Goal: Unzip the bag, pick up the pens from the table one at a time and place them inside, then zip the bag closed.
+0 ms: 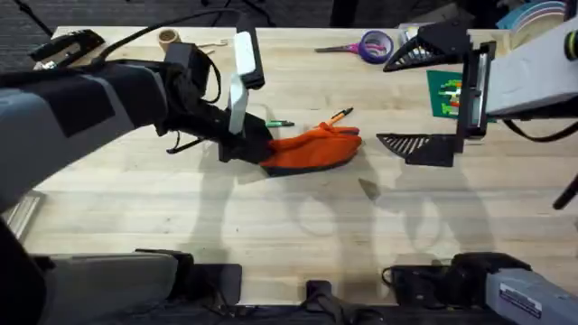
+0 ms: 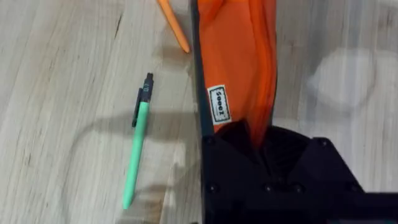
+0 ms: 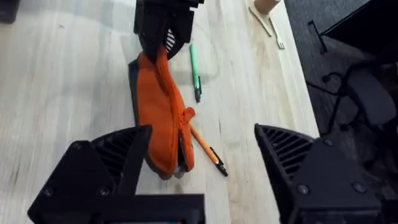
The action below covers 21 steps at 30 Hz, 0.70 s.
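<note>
Your left hand (image 1: 242, 144) pinches the left end of the orange bag (image 1: 312, 151), which is held up over mid-bench (image 1: 271, 226). The green pen (image 1: 276, 123) lies just beyond that end; the orange pen (image 1: 338, 116) lies just beyond the bag's far edge. Your right hand (image 1: 424, 99) hovers to the bag's right, fingers spread wide.

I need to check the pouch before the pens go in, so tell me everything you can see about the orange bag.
The bag is a long, soft orange fabric pouch with a dark underside, held above the table near its middle. A small white label is sewn on one side. Its zipper line runs along the top; whether it is open cannot be told. The left hand is shut on one end. The orange pen lies on the table near the other end; the green pen lies beside it, apart.
</note>
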{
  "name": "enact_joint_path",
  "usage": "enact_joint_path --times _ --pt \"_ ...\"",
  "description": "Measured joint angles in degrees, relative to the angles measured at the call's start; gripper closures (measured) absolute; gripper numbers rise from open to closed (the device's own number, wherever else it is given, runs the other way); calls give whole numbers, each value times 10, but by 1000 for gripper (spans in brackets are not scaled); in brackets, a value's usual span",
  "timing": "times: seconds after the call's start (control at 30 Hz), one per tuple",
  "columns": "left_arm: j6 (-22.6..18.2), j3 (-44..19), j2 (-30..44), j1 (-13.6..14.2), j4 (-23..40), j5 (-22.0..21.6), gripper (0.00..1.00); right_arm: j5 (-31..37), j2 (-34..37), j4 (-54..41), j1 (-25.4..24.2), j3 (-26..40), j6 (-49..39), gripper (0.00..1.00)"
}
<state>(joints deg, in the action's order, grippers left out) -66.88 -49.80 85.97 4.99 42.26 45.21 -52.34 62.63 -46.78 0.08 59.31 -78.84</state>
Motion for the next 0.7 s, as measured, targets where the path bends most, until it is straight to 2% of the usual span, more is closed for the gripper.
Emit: enact_joint_path --times 0.2,0.33,0.5,0.53,0.7 --pt "0 0 0 0 0 0 959 4 0 6 0 0 29 5" --pt "0 0 0 0 0 0 959 26 0 22 0 0 99 5" --pt "0 0 0 0 0 0 959 51 0 49 0 0 219 5" --pt "0 0 0 0 0 0 958 69 0 66 0 0 307 5" --pt "0 0 0 0 0 0 959 88 0 73 0 0 440 5"
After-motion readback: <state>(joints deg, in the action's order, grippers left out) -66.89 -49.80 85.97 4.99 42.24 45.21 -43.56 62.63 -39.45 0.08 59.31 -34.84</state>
